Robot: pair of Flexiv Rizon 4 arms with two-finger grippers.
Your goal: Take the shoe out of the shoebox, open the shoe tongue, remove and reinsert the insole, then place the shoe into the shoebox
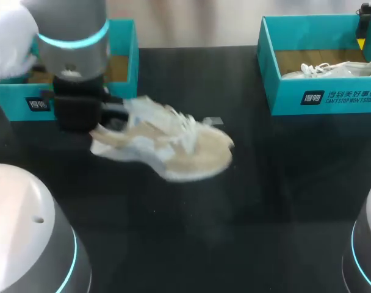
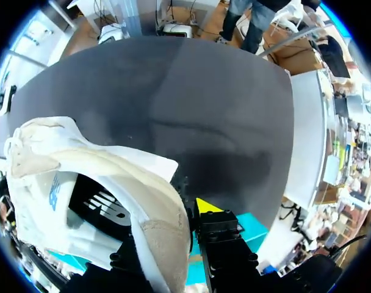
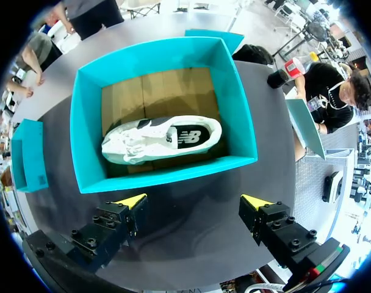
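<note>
Take-out step seemed done: left claw (image 1: pixel 105 113) was clenched on the shoe (image 1: pixel 173 146) over the tabletop (image 1: pixel 265 201), centre-left, clear of the left shoebox (image 1: pixel 134 58) at upper left. Next prob. needs it set down & the tongue opened. Right claw (image 3: pixel 193 209) hung released above the right shoebox (image 1: pixel 323 97), upper right, where the 2nd shoe (image 1: pixel 332 68) lay; so 2 boxes, 2 shoes.

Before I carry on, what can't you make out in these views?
Head view: the white and beige sneaker is blurred; tongue and insole unreadable.
Left wrist view: the sneaker covers one fingertip of the left gripper.
Head view: the left arm hides part of the teal cardboard shoebox behind it.
</note>
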